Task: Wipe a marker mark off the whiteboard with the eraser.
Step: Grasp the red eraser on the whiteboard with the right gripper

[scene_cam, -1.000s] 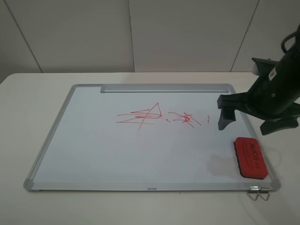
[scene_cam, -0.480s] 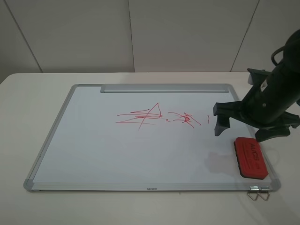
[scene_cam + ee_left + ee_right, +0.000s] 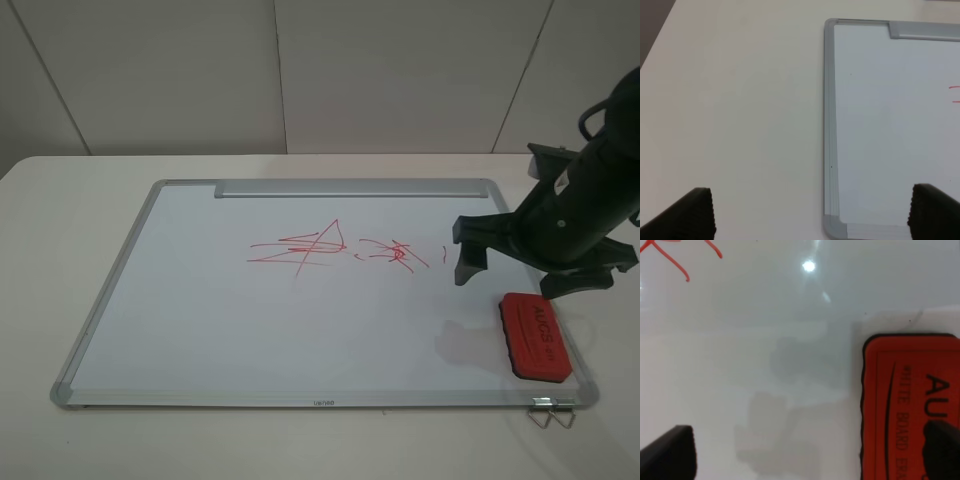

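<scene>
Exterior high view is showing the right gripper (image 3: 507,283) hovering wide open, empty, beside the eraser (image 3: 535,337) lying at the near-right corner of the whiteboard (image 3: 200,300); closing off-centre risks shoving it off.

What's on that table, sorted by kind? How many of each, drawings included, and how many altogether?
Whiteboard: 1
Eraser: 1
Red marker drawings: 3 (big scribble, small squiggle, short dash)
Metal clip by the board's corner: 1
Total: 6
</scene>
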### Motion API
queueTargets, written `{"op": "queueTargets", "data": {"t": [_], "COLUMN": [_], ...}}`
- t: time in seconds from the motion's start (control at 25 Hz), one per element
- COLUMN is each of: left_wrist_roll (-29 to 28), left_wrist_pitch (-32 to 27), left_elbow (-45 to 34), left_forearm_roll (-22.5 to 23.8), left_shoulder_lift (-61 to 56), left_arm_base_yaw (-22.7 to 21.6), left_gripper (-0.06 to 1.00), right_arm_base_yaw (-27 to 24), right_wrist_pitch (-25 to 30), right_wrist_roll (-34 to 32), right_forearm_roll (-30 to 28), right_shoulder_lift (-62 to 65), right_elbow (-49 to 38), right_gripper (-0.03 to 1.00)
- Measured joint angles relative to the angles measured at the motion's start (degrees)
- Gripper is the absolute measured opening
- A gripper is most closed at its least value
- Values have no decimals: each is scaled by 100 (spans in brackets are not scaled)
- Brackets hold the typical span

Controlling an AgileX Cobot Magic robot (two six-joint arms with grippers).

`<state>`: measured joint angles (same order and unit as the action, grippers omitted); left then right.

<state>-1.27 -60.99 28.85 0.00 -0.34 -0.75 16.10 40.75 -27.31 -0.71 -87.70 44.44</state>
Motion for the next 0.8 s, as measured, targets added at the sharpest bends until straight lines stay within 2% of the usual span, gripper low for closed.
{"op": "queueTargets", "data": {"t": [0.28,0.48,0.8], "left_wrist_roll": [0,0,0], "left_wrist_pitch": [0,0,0], "left_elbow": [0,0,0], "left_forearm_roll": [0,0,0], "left_shoulder_lift": [0,0,0], "left_arm_base_yaw": [0,0,0], "left_gripper": [77,77,77], "right_arm_base_yaw": [0,-11,-360], "right_wrist_pitch": [22,200,226], "right_wrist_roll": [0,0,0], "right_forearm_roll": [-5,-209,-387], "right_shoulder_lift": [-72,-447,-488], "right_elbow": [0,0,-39], "right_gripper": [83,83,81]}}
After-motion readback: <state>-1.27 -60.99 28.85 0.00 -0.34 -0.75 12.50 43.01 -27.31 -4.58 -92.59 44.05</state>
